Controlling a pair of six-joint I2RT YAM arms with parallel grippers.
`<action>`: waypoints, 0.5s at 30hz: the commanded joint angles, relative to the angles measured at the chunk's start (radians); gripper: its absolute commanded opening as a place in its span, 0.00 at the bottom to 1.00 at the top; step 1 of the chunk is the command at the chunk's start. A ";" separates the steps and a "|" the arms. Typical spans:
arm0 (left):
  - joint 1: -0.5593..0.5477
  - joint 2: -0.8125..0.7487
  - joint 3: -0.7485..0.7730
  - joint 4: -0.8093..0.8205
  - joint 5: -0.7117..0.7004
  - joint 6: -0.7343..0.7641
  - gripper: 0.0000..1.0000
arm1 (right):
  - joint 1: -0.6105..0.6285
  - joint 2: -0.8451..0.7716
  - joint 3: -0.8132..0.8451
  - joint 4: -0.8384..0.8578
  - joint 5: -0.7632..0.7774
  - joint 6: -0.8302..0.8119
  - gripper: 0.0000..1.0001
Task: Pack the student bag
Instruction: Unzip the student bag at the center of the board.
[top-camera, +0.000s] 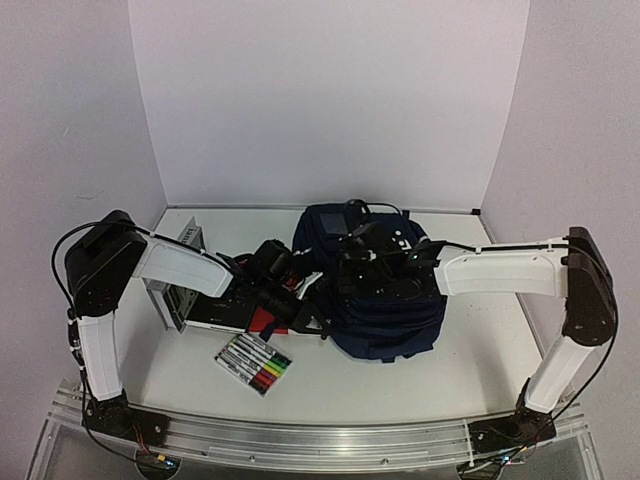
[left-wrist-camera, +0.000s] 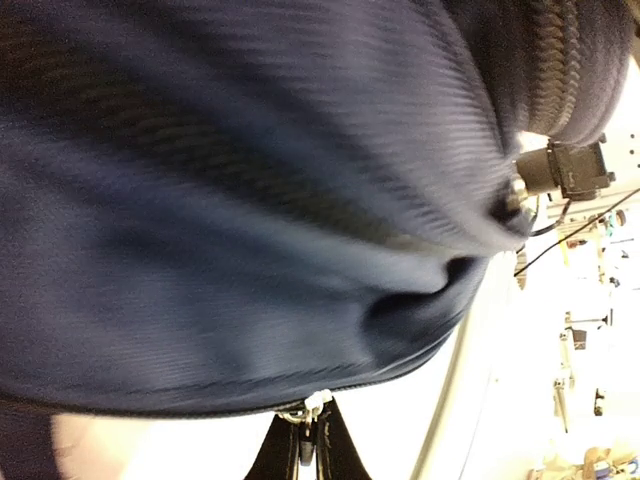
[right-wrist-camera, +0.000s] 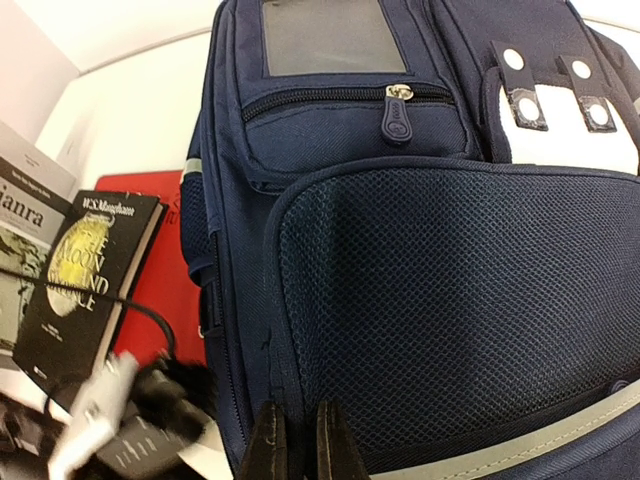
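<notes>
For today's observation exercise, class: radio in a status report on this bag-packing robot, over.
Left gripper shut on zipper pull. Right gripper shut at student bag front. Books, markers lie outside.

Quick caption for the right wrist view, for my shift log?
Right gripper poised at the mesh pocket of the student bag; books lie beside it.
</notes>
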 joint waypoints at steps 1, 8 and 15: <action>-0.021 -0.065 0.004 0.137 0.014 -0.153 0.00 | -0.011 0.010 0.014 0.147 0.056 0.045 0.00; 0.009 -0.070 -0.038 0.172 -0.057 -0.269 0.10 | -0.010 -0.040 -0.034 0.169 0.028 0.026 0.00; 0.092 -0.134 -0.115 0.191 -0.038 -0.363 0.37 | -0.010 -0.180 -0.129 0.134 -0.057 0.014 0.23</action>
